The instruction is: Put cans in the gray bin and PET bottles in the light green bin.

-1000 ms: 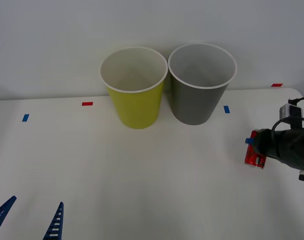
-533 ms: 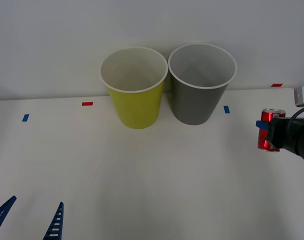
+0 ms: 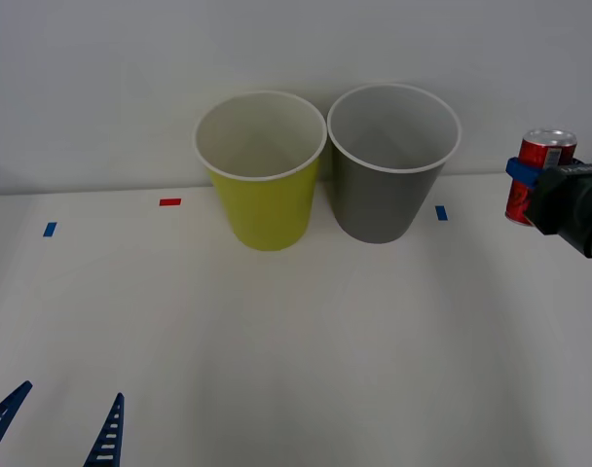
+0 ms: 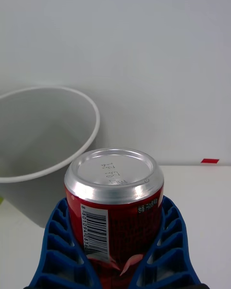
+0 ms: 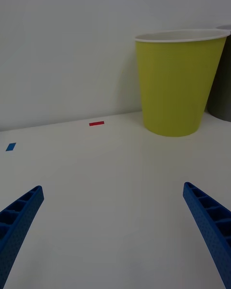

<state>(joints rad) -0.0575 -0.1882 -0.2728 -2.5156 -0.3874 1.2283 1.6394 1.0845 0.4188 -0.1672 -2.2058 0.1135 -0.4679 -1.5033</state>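
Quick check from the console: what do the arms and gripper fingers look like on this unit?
Both grippers have blue ribbed fingers with open lattice cells: the left gripper tapers to pointed tips, the right gripper curves. In the front view the right gripper sits on a black wrist housing.

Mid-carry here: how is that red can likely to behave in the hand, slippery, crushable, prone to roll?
The red can looks smooth and glossy, so probably slippery; the right hand holds it upright between ribbed fingers. Its thin metal wall is likely crushable if squeezed hard. Being round, it would probably roll if dropped beside the gray bin.
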